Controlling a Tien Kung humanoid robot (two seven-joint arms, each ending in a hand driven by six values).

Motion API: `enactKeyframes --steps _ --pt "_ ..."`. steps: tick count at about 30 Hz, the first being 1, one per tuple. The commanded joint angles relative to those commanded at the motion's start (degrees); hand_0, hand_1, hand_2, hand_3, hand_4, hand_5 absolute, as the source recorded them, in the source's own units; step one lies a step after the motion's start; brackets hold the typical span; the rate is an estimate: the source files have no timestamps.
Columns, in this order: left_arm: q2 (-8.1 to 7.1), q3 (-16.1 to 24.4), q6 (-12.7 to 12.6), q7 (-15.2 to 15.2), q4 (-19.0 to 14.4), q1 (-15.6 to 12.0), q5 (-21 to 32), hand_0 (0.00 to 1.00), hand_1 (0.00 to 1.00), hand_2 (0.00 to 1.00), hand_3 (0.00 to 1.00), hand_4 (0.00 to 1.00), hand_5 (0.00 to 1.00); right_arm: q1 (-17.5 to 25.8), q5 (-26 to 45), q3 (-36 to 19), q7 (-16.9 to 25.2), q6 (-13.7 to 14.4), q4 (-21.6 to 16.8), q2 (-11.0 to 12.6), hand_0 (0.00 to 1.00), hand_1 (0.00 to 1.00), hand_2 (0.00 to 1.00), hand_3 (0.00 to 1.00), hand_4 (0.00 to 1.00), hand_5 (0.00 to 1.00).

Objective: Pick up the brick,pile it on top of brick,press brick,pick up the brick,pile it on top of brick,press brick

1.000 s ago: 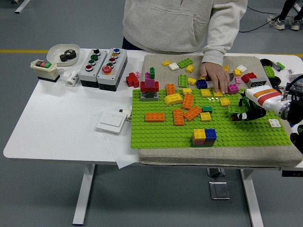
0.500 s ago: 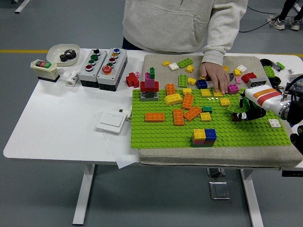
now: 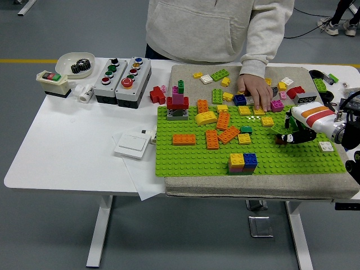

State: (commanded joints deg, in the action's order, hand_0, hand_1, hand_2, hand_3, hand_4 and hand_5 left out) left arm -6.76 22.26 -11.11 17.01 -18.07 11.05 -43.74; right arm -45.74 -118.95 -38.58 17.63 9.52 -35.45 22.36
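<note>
Here, the white table (image 3: 67, 152) carried a padded grey mat (image 3: 253, 188), and on the mat lay a large green studded baseplate (image 3: 191, 160) scattered with loose bricks. A person in a grey hooded sweatshirt (image 3: 214, 28) stood at the far side, one hand (image 3: 254, 90) resting palm down among the small bricks at the plate's back edge. Left of the mat sat two button boxes (image 3: 121, 73), a white bowl holding a black gear (image 3: 76, 63) and a flat white wall switch (image 3: 133, 145).

The robot's right hand (image 3: 288, 134) reached in from the right edge, its white forearm banded in orange, its black fingers curled down around a small green brick (image 3: 279, 130) held low over the plate's right side. Over the past second the hand had held still with the brick in its grip; the person's hand had not moved. That suggested the pick was done and the carry yet to start.

The likeliest target, a squat stack of yellow, blue and pink bricks (image 3: 242, 162), stood near the plate's front edge, well apart from the hand. Orange bricks (image 3: 220, 133) lay between centre and back. Neither piling nor pressing had begun. The left arm did not appear.
</note>
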Motion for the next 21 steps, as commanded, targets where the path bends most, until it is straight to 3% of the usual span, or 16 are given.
enactKeyframes --steps 10,21 --pt "-0.01 -0.07 -0.02 -0.06 0.01 -0.04 0.10 0.693 0.738 0.742 0.596 0.689 0.660 0.25 -0.49 -0.15 0.38 0.54 -1.08 0.33 0.122 0.089 0.180 0.400 0.742 0.548" --pt "-0.03 -0.15 0.03 -0.14 0.07 0.02 0.27 0.693 0.738 0.741 0.596 0.689 0.660 0.57 -2.36 -1.11 0.81 1.38 -4.95 1.70 0.121 0.089 0.180 0.392 0.729 0.541"
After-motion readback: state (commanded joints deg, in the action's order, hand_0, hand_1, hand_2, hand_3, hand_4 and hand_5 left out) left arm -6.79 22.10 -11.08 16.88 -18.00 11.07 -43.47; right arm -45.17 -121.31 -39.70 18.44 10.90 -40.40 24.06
